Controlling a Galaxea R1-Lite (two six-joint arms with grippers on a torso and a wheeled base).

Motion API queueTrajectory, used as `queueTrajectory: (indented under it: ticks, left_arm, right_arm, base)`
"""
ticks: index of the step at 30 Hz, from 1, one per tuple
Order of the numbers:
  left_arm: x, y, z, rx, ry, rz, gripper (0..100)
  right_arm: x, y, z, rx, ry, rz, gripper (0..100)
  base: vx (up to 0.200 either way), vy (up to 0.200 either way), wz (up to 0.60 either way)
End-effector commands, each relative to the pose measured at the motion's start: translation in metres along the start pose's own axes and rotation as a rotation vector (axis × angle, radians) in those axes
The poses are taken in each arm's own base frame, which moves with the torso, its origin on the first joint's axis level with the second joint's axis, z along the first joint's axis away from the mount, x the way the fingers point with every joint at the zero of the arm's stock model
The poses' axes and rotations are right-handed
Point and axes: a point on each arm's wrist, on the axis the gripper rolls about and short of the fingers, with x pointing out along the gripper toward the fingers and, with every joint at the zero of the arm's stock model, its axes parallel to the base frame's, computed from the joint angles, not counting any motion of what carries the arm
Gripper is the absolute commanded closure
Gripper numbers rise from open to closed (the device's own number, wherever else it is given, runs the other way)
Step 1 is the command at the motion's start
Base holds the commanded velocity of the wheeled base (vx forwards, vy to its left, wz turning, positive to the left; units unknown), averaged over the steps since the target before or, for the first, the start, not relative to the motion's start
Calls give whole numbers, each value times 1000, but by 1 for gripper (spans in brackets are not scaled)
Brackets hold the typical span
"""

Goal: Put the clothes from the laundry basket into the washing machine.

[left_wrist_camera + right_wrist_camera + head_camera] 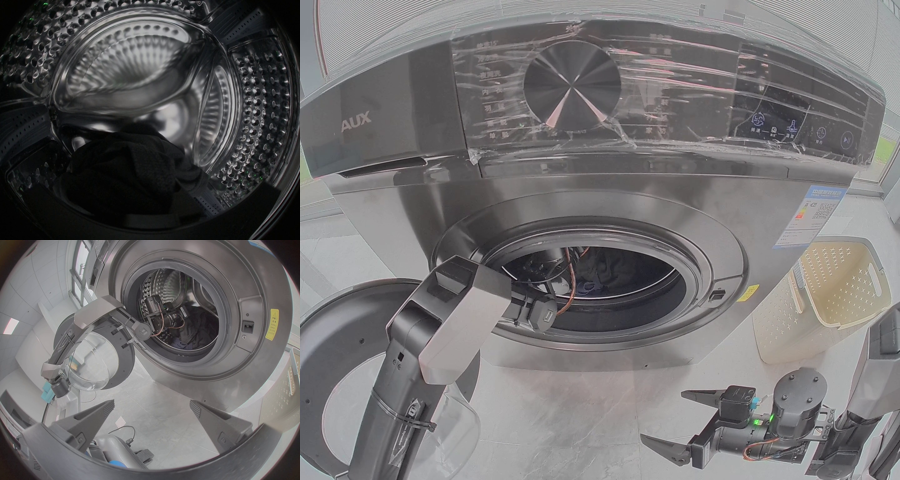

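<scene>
The washing machine stands with its round opening uncovered. A heap of dark clothes lies at the bottom of the steel drum, also seen as dark clothes through the opening. My left arm goes in through the opening, and the left gripper is inside the drum beside the dark clothes. My right gripper hangs low over the floor in front of the machine, open and holding nothing, shown as the right gripper. The cream laundry basket leans to the machine's right, its visible inside bare.
The machine's door is swung wide open to the left, its glass bowl facing out. Grey tiled floor stretches between the machine and my right gripper. A control panel with a dial is above the opening.
</scene>
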Motion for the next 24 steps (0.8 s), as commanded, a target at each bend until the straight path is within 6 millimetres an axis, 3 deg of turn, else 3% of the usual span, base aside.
queueTrajectory:
  ticks: [1,2,11,16,18,19,24]
  left_arm:
    - [-1,11,-21,14,36,19,100]
    - [-1,12,-24,15,37,19,0]
    - [-10,6,-24,18,69,14,0]
    - [-44,-19,-29,29,163,-39,0]
    - [-44,-19,-29,29,163,-39,0]
    - [-58,-28,-29,58,194,-69,0]
    - [-80,-35,-25,121,231,-130,0]
  right_arm:
    - [1,1,-2,2,8,3,0]
    - [1,1,-2,4,9,4,0]
    - [1,1,-3,4,17,3,0]
    - [0,1,-5,4,26,2,0]
    - [0,1,-5,4,26,2,0]
    - [-2,0,-6,4,34,1,0]
    - [-8,0,-10,5,55,-4,0]
  base:
    - [0,0,0]
    - [0,0,0]
    - [0,0,0]
    - [0,0,0]
    - [0,0,0]
    - [0,0,0]
    - [0,0,0]
